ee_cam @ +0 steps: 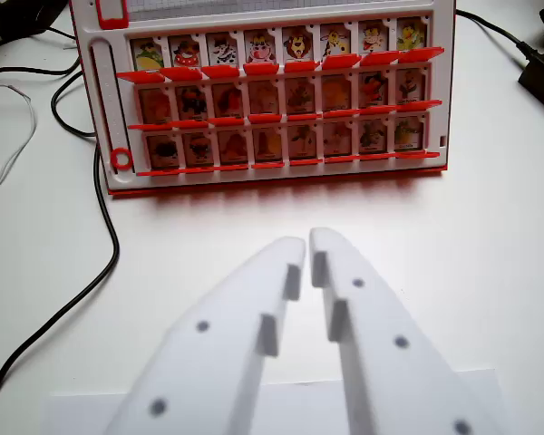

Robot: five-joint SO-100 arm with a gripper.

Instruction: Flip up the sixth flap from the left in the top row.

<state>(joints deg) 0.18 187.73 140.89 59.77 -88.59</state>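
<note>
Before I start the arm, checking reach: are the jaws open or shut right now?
Nearly shut: the gripper tips stand almost together with a thin gap, holding nothing, short of the flap board.

We see a bright and even light, with the white table (490, 227) almost washed out. A soft shadow lies on the table just under the front edge of the game board (276, 91), so the light seems to come from above and behind. The board's pictures are a little hazy and pale. The white gripper (306, 243) is close to the camera and slightly blurred, with grey shade on its inner faces.
</note>
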